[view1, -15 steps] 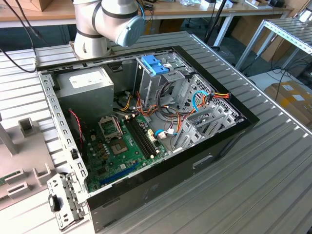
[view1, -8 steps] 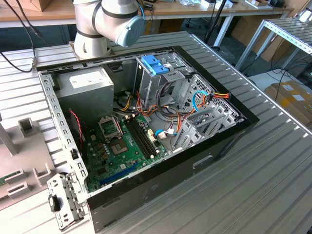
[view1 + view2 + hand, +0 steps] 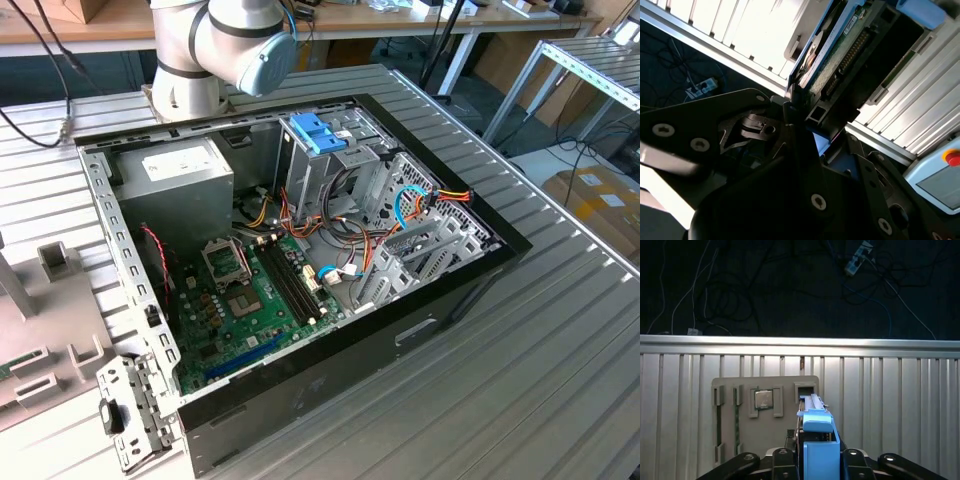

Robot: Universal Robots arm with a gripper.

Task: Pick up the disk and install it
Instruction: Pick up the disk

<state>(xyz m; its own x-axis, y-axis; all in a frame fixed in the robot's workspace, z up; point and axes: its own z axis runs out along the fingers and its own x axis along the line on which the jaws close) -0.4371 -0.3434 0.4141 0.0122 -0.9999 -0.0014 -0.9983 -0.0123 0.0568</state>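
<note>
We seem to be in a robotics lab or electronics workshop: a robot arm stands on a ribbed metal table beside an opened computer case. Around it we see long workbenches, a cardboard box, and loose cables with a power strip on the dark floor.

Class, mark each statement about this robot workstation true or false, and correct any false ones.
1. The computer case lies open, with its motherboard visible. True.
2. The disk is installed in the case. False: it is at the gripper, by the grey holder plate.
3. The disk's plastic rails are red. False: they are bright blue.
4. The holder plate rests on a ridged metal table. True.
</note>
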